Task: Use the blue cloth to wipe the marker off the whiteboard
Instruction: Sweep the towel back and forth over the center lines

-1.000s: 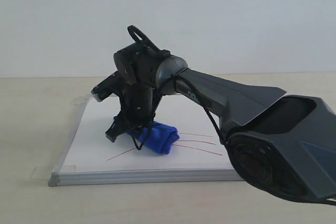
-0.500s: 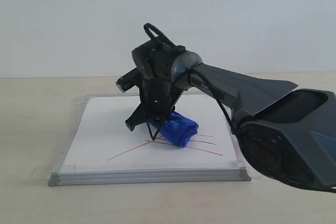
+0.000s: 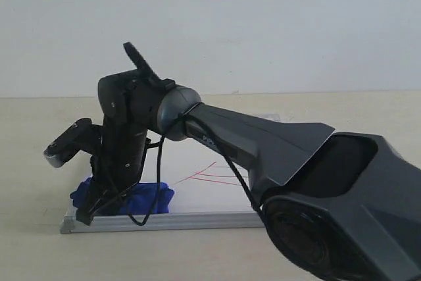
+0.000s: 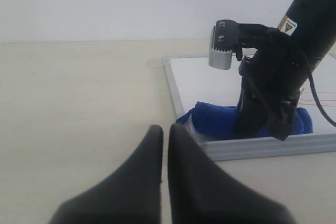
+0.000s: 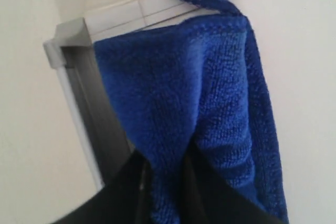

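Pinching the fluffy royal-blue microfibre cloth (image 5: 210,93), the right claw (image 5: 163,156) holds the bundle on the whiteboard (image 4: 205,85) at its front-left corner in the exterior view, against the thin silver frame (image 3: 197,220). Thin, curved red marker lines (image 3: 217,174) lie beside it. The left claw (image 4: 165,135) is closed, black fingers together, over the beige bench (image 4: 79,103).

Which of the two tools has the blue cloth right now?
The right tool, shut on the blue cloth at the whiteboard's near-left corner. The left tool is shut and empty, off the board.
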